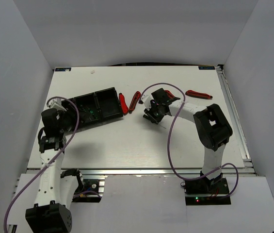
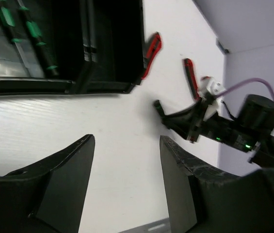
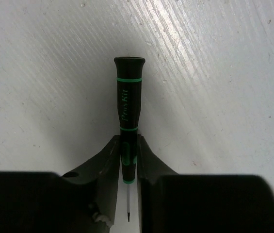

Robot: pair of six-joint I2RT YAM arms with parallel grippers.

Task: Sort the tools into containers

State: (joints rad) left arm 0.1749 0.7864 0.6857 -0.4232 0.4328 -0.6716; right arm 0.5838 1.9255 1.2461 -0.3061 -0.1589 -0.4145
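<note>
The black three-compartment tray (image 1: pixel 108 103) lies at the left middle of the table. In the left wrist view its rim (image 2: pixel 103 87) is at the top, and black-and-green screwdrivers (image 2: pixel 39 39) lie in one compartment. My left gripper (image 1: pixel 69 112) (image 2: pixel 127 141) is open and empty over bare table, just short of the tray. My right gripper (image 1: pixel 149 115) (image 3: pixel 128 145) is shut on a black-and-green screwdriver (image 3: pixel 129 107), held by the lower handle just above the table, right of the tray. Red-and-black cutters (image 1: pixel 122 103) (image 1: pixel 135 101) lie between the tray and the right gripper.
Another red cutter (image 1: pixel 198 93) lies at the right back, and one (image 1: pixel 169 93) is partly hidden behind the right arm. Two cutters (image 2: pixel 151 51) (image 2: pixel 191 77) show in the left wrist view. Grey walls enclose the table; a rail runs along its right edge.
</note>
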